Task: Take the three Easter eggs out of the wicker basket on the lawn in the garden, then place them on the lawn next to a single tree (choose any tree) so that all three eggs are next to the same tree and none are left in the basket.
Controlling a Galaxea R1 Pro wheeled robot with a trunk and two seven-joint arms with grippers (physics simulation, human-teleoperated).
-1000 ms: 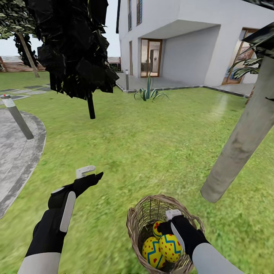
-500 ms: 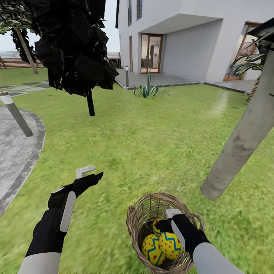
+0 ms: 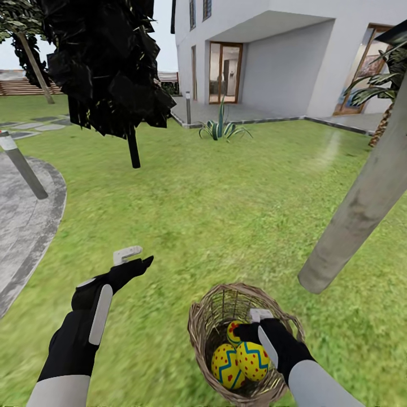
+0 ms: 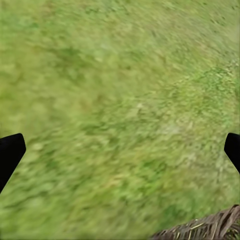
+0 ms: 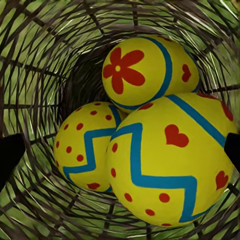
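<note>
Head view: right gripper (image 3: 251, 327) had sunk slightly deeper into the wicker basket (image 3: 200, 328) over the last second, jaws spread, gripping nothing. All three Easter eggs (image 5: 165, 160) remained inside. Left gripper (image 3: 133, 259) hovered open over the lawn (image 3: 226, 215). Grasp judged imminent.

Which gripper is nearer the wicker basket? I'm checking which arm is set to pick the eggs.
The right. The right gripper is down inside the wicker basket, just above the eggs. The left gripper hovers open over the lawn, off to the basket's side.
</note>
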